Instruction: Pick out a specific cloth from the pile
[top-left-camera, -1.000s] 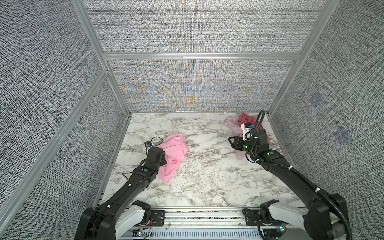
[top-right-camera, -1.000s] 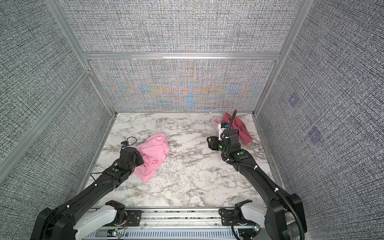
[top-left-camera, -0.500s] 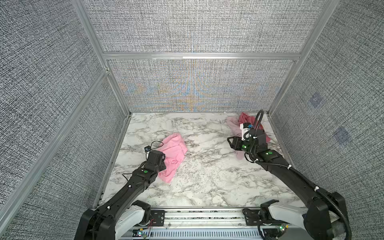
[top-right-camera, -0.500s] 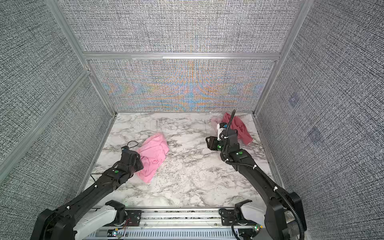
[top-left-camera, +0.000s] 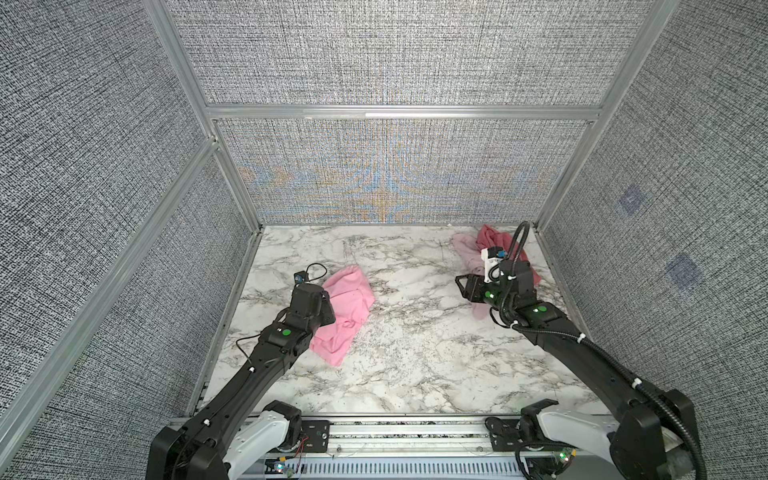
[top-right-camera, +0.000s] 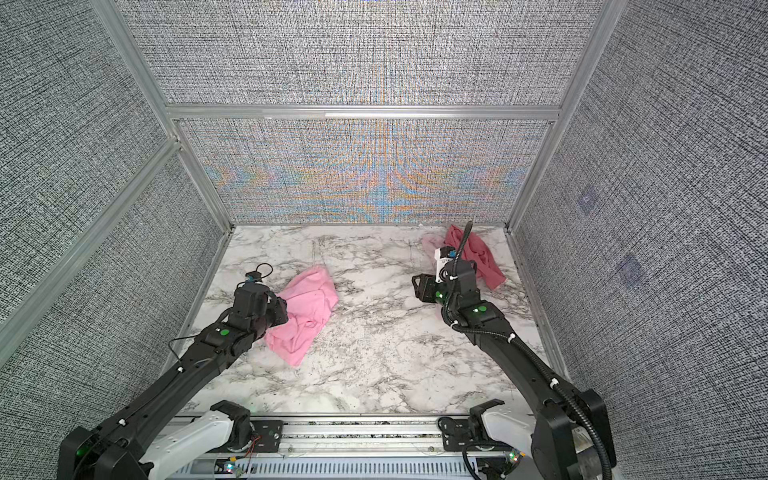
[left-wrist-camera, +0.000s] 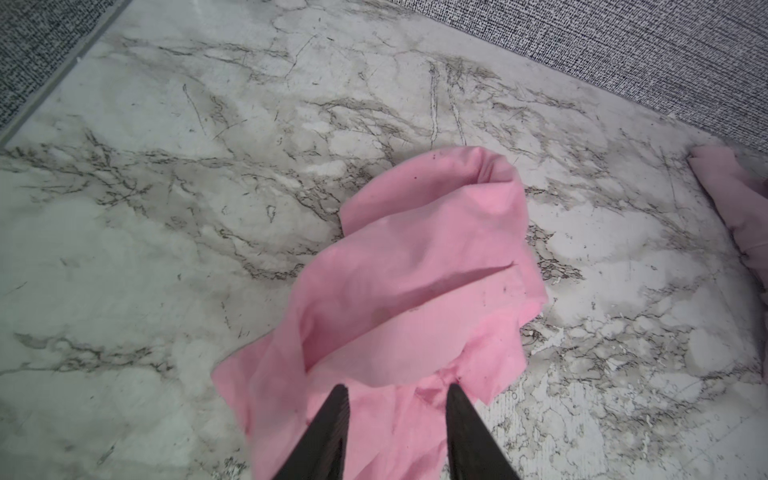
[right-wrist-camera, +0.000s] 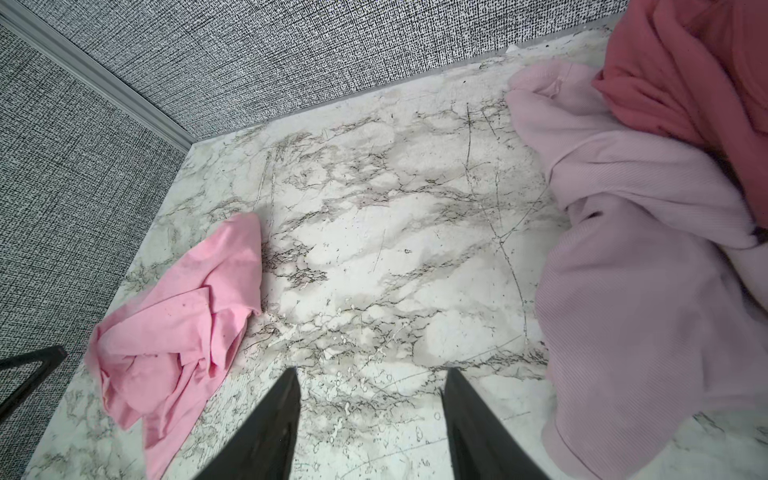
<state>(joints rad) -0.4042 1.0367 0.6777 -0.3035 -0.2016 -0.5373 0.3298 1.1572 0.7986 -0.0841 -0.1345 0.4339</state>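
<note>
The left arm (top-left-camera: 270, 357) is seen stretched along the left side of the counter (top-left-camera: 415, 361). In the left wrist view the left jaws are shown partly open, poised over the near folds of the cloth (left-wrist-camera: 415, 282), and nothing is clamped between them. Whether their tips rest on the fabric cannot be told. The bright pink cloth itself is found crumpled on the left half of the counter in both top views, just beside the left wrist and lying flat, not lifted. A broad stretch of bare marble is seen between it and the pile (top-left-camera: 471, 253), from which it is well apart. Further right, the right arm (top-left-camera: 552, 332) is held near the far right corner. The right jaws are shown in the right wrist view partly open and empty above bare counter, just beside the pale dusty-pink cloth (right-wrist-camera: 644, 257). The rose-red cloth (right-wrist-camera: 685, 83) is heaped partly over that pale one against the back wall, and only these two remain together. The picking out is therefore judged to be done in substance, since the wanted cloth is separated and let lie alone. Little is judged to be left beyond drawing the arms clear, as no further place for the cloth is named.
</note>
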